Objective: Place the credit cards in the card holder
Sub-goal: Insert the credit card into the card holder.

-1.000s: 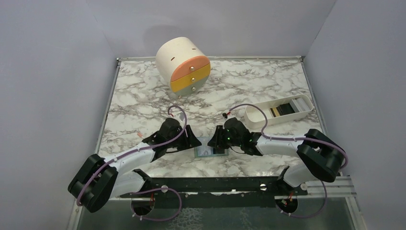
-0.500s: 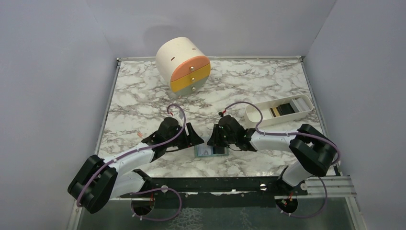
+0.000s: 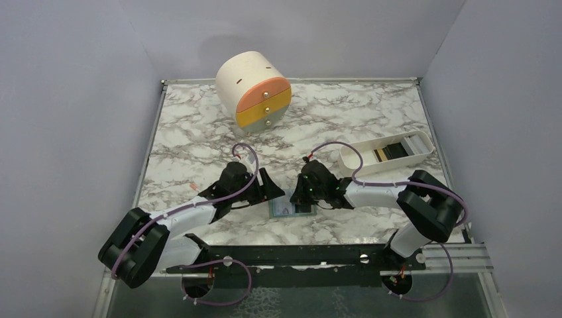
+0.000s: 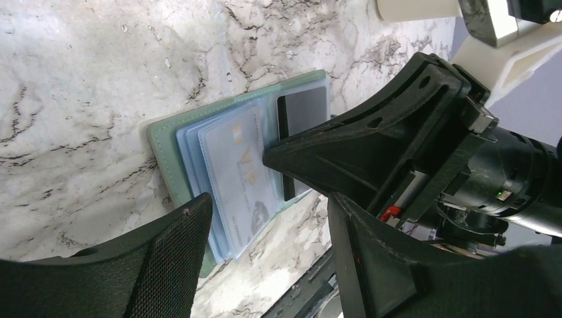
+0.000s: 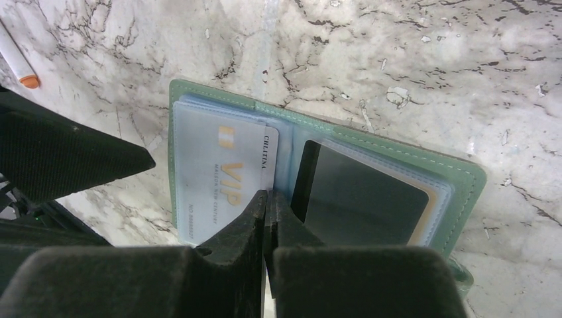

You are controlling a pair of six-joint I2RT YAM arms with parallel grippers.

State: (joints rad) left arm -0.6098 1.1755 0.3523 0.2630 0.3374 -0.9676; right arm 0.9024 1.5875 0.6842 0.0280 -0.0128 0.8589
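Observation:
The card holder (image 3: 289,209), a sage-green wallet, lies open on the marble between my grippers. A pale grey VIP card (image 5: 222,179) sits in its left pocket and a black card (image 5: 361,192) in its right pocket, over a tan edge. My right gripper (image 5: 268,195) is shut, its tip resting on the fold at the pale card's right edge. It also shows in the top view (image 3: 298,197). My left gripper (image 4: 268,218) is open and empty, low over the wallet's (image 4: 162,152) back left corner, and shows in the top view (image 3: 275,193).
A long white tray (image 3: 351,159) at the right holds several more cards (image 3: 394,149). A cream cylinder with orange, yellow and grey drawers (image 3: 255,89) stands at the back. A small white stick with an orange tip (image 5: 13,56) lies left of the wallet.
My right gripper has lowered and closed onto the wallet's fold. The left arm has barely moved and the wallet stays in place.

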